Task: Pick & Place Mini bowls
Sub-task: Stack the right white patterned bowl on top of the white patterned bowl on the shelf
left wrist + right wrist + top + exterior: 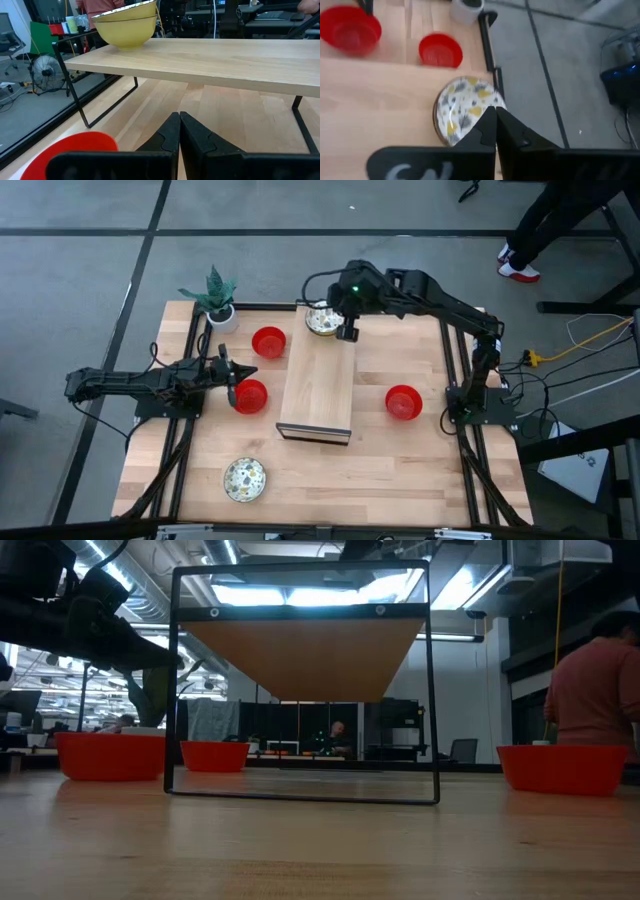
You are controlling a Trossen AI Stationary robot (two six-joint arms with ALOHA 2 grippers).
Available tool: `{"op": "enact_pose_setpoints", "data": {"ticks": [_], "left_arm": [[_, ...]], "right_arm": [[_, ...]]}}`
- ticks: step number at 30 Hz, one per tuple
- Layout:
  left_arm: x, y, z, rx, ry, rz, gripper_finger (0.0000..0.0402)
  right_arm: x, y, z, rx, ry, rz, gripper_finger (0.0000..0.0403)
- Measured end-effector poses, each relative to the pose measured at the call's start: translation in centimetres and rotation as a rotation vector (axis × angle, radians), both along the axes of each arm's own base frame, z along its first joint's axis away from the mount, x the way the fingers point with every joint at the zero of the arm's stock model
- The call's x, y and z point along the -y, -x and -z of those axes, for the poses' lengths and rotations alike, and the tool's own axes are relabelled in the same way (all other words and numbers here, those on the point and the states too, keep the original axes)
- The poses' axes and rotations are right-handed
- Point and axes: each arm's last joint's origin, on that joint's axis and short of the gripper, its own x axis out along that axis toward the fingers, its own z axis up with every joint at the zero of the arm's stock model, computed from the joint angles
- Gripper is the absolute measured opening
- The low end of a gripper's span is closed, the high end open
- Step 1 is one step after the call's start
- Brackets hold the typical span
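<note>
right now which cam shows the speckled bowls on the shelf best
The right wrist view: the stacked speckled bowls sit near its middle, seen from above, pattern clear. The left wrist view shows their yellow outsides; the high view shows them small; the low view hides them.

L arm (150, 383) stretched low, fingers (177, 135) shut; R arm (440, 305) reached far, fingers (495, 125) shut.

the left gripper (233, 381) covers part of a red bowl (250, 396), the right gripper (347, 332) hides an edge of the stacked speckled bowls (322, 321), whose count is unclear, and a person (530, 225) is cut off by the high view's top edge.
</note>
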Motion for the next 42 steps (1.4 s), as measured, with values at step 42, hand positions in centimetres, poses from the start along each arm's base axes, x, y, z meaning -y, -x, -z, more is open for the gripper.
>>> {"op": "enact_pose_setpoints", "data": {"ticks": [42], "left_arm": [[0.0,0.0,0.0,0.000,0.000,0.000,0.0004]], "right_arm": [[1.4,5.8,6.0,0.445,-0.034,-0.048,0.0000]]}}
